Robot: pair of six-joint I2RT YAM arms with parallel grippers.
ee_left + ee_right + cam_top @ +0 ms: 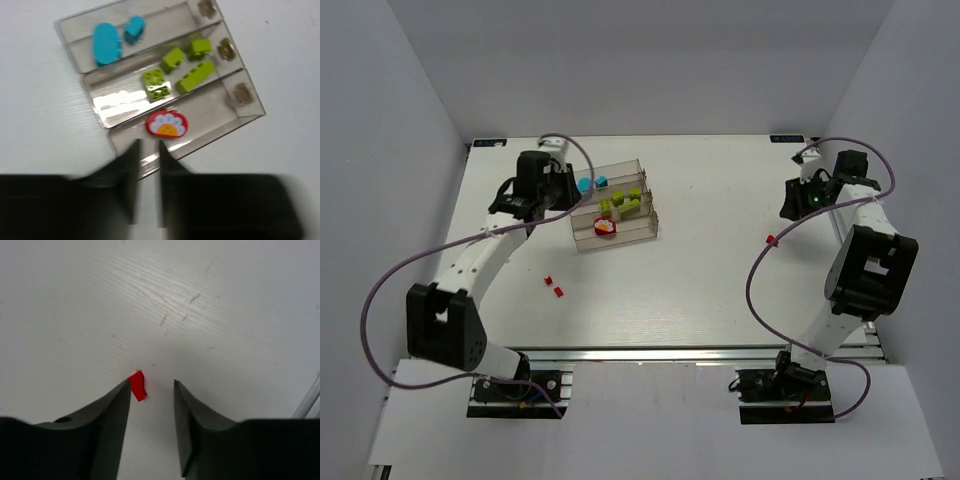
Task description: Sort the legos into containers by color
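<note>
Legos [156,85] lie in containers [215,116]; left end effector [148,145] and right end effector [151,384] gape released.

A white surface [720,250] with faint wood grain, enclosed by pale grey walls [380,120]. A silver metal rail [660,355] runs along its near edge.

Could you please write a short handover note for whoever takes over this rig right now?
Left gripper: jaws slightly apart, empty, over the rack.
Right gripper: open, empty, a red brick on the table by its jaws.
Done: two blue pieces, four green bricks and one red piece, each colour in its own trough.
Left: that red brick plus two red bricks near the rack.
</note>
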